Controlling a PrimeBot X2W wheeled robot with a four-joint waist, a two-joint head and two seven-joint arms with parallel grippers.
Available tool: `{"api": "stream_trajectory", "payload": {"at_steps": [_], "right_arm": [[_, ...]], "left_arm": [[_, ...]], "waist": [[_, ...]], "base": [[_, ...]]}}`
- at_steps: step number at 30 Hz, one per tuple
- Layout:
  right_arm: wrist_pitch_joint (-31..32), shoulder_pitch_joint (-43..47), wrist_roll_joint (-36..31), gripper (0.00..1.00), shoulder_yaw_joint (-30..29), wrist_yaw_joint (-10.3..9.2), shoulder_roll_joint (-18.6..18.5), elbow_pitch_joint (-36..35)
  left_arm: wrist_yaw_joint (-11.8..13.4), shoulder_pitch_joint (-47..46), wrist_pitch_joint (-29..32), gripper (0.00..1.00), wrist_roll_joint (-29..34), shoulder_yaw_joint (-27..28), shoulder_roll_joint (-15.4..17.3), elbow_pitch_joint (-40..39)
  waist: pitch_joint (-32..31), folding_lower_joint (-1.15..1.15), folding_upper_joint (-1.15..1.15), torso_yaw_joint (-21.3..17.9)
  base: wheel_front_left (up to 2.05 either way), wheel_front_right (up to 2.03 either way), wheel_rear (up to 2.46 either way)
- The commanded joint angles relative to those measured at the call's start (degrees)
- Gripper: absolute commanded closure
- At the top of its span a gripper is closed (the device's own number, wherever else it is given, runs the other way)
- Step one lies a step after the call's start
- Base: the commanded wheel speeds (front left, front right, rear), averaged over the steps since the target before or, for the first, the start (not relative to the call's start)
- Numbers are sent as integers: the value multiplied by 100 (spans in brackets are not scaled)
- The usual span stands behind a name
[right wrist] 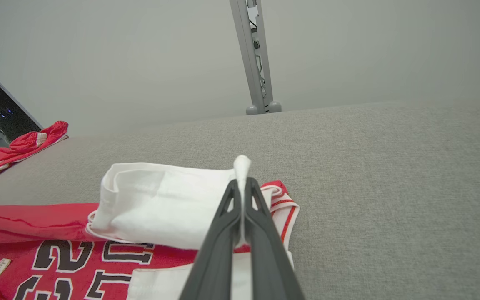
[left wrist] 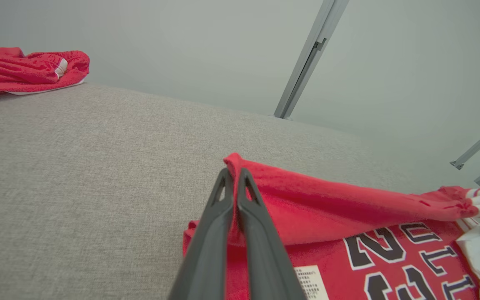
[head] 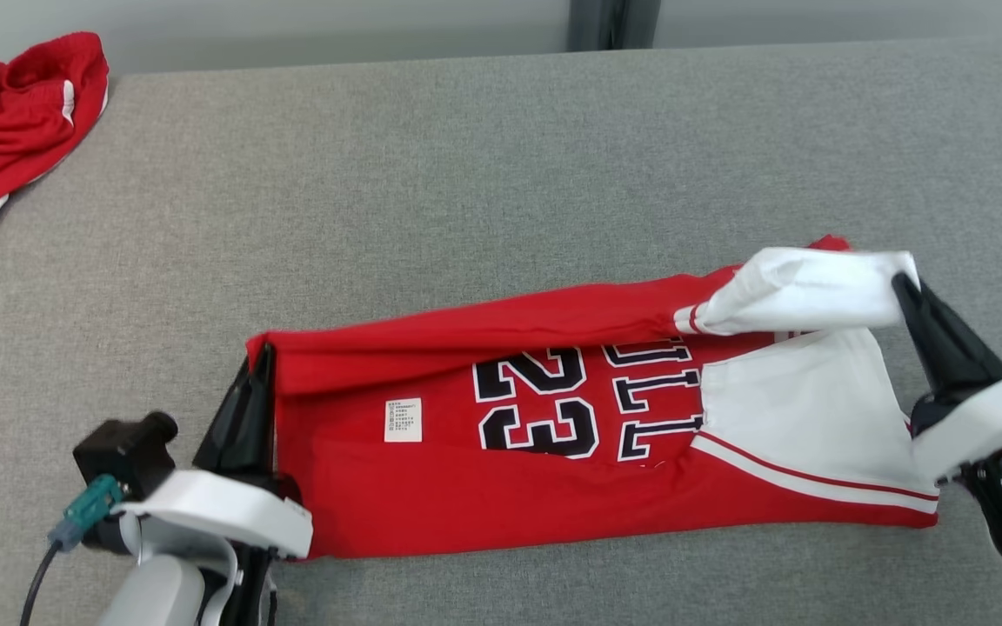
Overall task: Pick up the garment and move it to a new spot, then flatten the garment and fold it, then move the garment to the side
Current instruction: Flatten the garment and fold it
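The garment (head: pixel 553 469) is a red jersey with white sleeves and dark numerals, spread lengthwise across the grey table (head: pixel 466 174). Its far long edge is lifted and folded toward me. My left gripper (head: pixel 264 358) is shut on the garment's red corner (left wrist: pixel 240 166) at the left end. My right gripper (head: pixel 903 285) is shut on the white sleeve (right wrist: pixel 169 200) at the right end, holding it above the cloth below. A white care label (head: pixel 403 420) shows on the red fabric (right wrist: pixel 15 221).
Another red and white garment (head: pixel 5 113) lies bunched at the table's far left corner, also in the left wrist view (left wrist: pixel 27 68). A grey post (right wrist: pixel 254 58) stands behind the table's far edge. Bare grey tabletop stretches beyond the jersey.
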Motion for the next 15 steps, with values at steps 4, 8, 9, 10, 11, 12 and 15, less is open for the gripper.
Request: {"api": "stream_trajectory", "payload": {"at_steps": [4, 8, 9, 10, 11, 12, 15], "right_arm": [[128, 463, -113, 100, -264, 1, 179, -212], [248, 739, -218, 100, -444, 1, 372, -310], [273, 779, -248, 100, -478, 1, 407, -328], [280, 817, -278, 100, -519, 1, 449, -331], [286, 858, -307, 100, -552, 1, 494, -322], [286, 892, -343, 83, -589, 1, 525, -303], [248, 1050, -408, 4, -683, 1, 644, -269]], "left_arm": [[80, 322, 29, 100, -118, 51, 42, -89], [83, 496, 36, 100, -180, 32, 17, -51], [69, 527, 22, 100, -190, 24, 6, -33], [49, 561, 24, 100, -205, 13, -9, 3], [41, 579, 10, 100, -212, 12, -19, 25], [41, 591, -15, 100, -236, 26, -41, 38], [8, 711, -74, 0, -311, 56, -97, 44]], "waist": [[-112, 0, 0, -23], [-159, 0, 0, -39], [-166, 0, 0, -39], [-170, 0, 0, -41], [-173, 0, 0, -43], [-178, 0, 0, -41], [-200, 0, 0, -20]], "base": [[0, 0, 0], [0, 0, 0], [0, 0, 0], [0, 0, 0], [0, 0, 0], [0, 0, 0], [0, 0, 0]]}}
